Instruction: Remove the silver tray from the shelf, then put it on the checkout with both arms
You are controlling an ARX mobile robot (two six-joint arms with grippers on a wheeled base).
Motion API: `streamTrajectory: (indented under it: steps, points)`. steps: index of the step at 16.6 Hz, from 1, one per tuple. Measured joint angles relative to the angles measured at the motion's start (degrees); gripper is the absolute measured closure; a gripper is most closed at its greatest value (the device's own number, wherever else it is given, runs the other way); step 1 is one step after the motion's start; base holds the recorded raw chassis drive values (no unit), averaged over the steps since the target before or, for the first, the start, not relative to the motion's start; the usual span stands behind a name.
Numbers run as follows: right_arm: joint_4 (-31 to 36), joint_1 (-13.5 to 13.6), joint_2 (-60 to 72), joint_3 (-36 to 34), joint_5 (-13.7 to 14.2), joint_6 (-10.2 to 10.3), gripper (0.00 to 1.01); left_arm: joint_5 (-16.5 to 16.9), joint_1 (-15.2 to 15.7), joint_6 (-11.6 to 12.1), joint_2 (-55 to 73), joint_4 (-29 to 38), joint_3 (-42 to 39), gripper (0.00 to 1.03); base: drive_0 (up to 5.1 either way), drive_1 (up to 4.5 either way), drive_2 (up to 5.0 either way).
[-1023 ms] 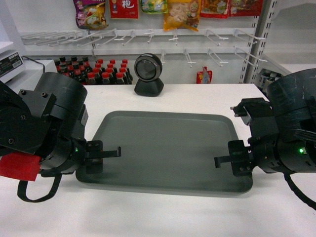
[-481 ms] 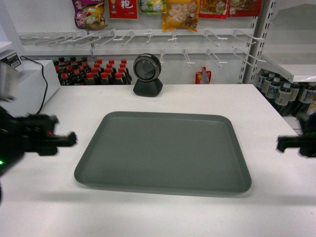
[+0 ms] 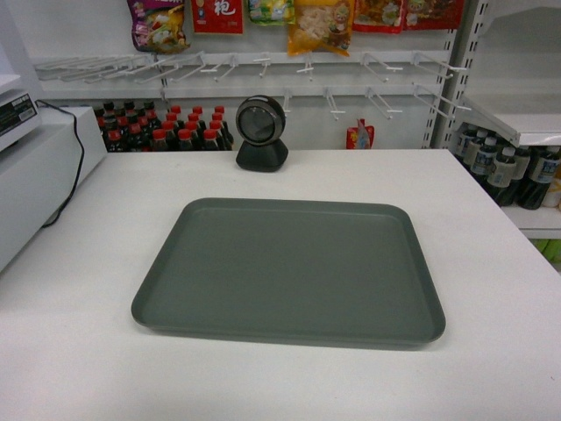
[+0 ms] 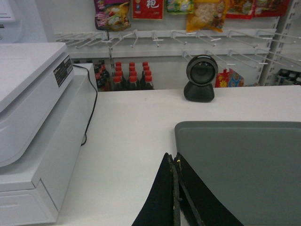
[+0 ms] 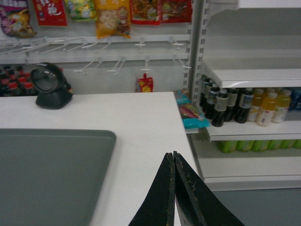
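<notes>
The silver tray (image 3: 289,267) lies flat on the white checkout (image 3: 79,351), dark grey-green with a low rim; nothing touches it. It also shows in the left wrist view as the tray (image 4: 244,160) and in the right wrist view as the tray (image 5: 47,174). My left gripper (image 4: 172,156) is shut with nothing held, above the counter beside the tray's left edge. My right gripper (image 5: 172,154) is shut and empty, off the tray's right side near the counter's edge. Neither arm appears in the head view. A white shelf (image 5: 254,75) stands to the right.
A black round scanner (image 3: 262,133) stands on the counter behind the tray. A white register (image 4: 33,117) with a black cable sits at the left. Dark bottles (image 3: 166,127) stand behind the counter, more bottles (image 5: 235,106) on the right shelves. Snack bags (image 3: 323,24) hang above.
Both arms have drawn back outward from the tray's left and right edges and left the head view. The tray stays where it lay on the counter.
</notes>
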Motion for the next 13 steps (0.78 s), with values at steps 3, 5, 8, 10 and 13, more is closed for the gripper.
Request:
streamTrajectory:
  steps: [3, 5, 8, 10, 13]
  points:
    - [-13.6, -1.0, -15.1, -1.7, -0.9, 0.0, 0.99, 2.1, 2.6, 0.0, -16.3, -12.8, -1.2, 1.02, 0.0, 0.00, 0.0]
    - [-19.7, -1.0, -24.2, -2.8, -0.8, 0.0, 0.99, 2.1, 2.6, 0.0, -22.8, -18.9, -3.3, 1.02, 0.0, 0.00, 0.0]
    - [-27.2, -1.0, -33.2, -4.3, -0.8, 0.0, 0.99, 2.1, 2.6, 0.0, -32.2, -26.2, -4.2, 1.02, 0.0, 0.00, 0.0]
    - [-32.3, -1.0, -38.1, -4.6, -0.8, 0.0, 0.99, 2.1, 2.6, 0.0, -37.0, -30.9, -4.6, 1.02, 0.0, 0.00, 0.0]
    - [-38.5, -1.0, -45.5, -4.6, -0.8, 0.0, 0.99, 2.1, 2.6, 0.0, -44.3, -37.3, -4.6, 1.02, 0.0, 0.00, 0.0]
